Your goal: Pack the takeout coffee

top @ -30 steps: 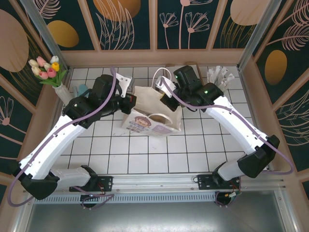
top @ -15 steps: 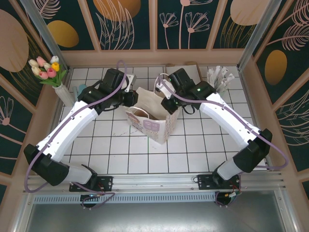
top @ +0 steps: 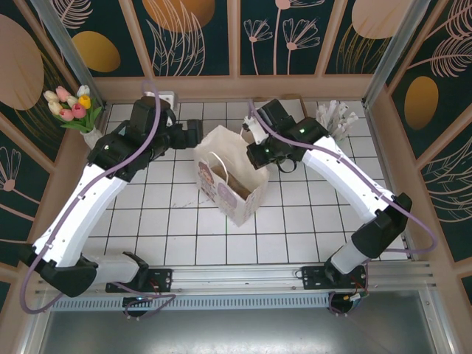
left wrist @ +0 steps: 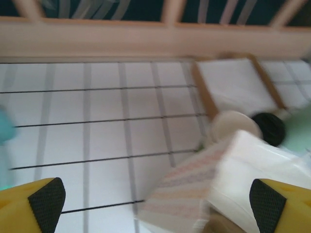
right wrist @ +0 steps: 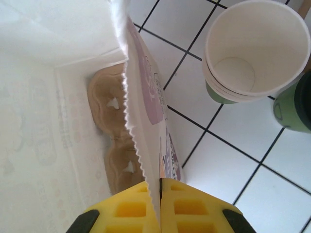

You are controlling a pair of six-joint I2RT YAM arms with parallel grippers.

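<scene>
Clamps right jaws on bag (top: pixel 215 181) rim, holds left jaws wide apart and empty beside bag, and finds coffee (left wrist: pixel 268 128) upright on bench (top: pixel 147 214) just behind bag: past bag's corner from left jaws, nearer the busy right.

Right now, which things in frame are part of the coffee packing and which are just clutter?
Job: paper bag, cardboard carrier inside it, green cup, black lid.
Clutter: tulips, cup of white sticks.
</scene>
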